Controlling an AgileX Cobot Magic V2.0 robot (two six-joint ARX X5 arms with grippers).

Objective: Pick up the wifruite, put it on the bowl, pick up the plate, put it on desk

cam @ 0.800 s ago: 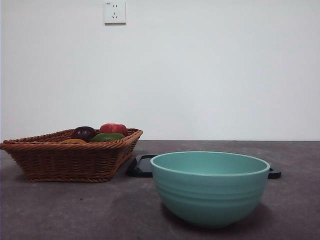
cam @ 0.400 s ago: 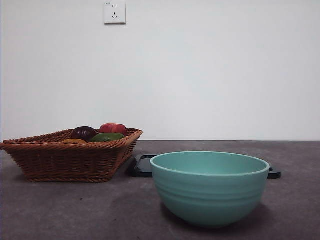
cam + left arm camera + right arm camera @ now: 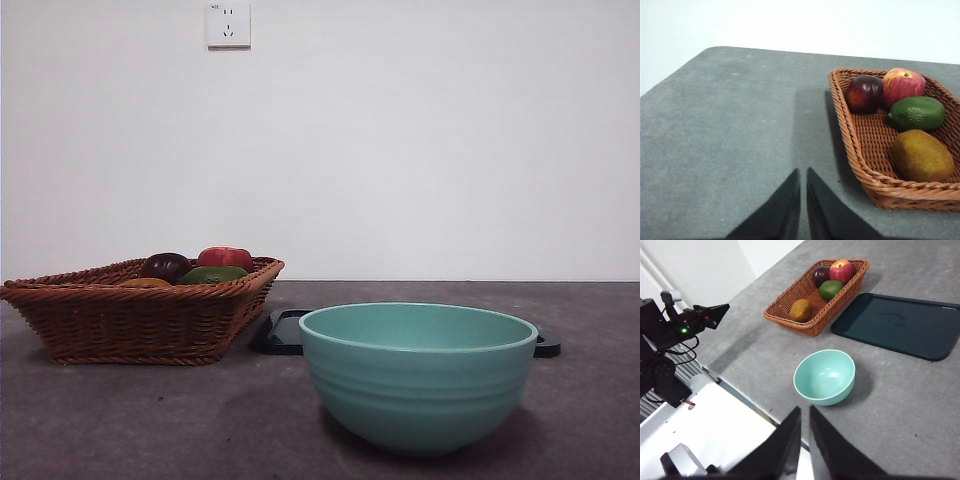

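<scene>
Two grippers hang clear of the work, each with its jaws drawn nearly together and holding nothing: the left gripper (image 3: 803, 172) above bare desk (image 3: 730, 130) beside the basket (image 3: 860, 150), the right gripper (image 3: 805, 412) high over the near edge. Nearest on the desk stands the empty bowl (image 3: 418, 375). Behind it lies a dark tray (image 3: 900, 325), flat beside the basket. In the basket rests the tan fruit (image 3: 922, 156) at the near end, then a green fruit (image 3: 917, 113), a dark purple fruit (image 3: 864, 93) and a red apple (image 3: 902, 85). A wall socket (image 3: 228, 23) sits beyond.
</scene>
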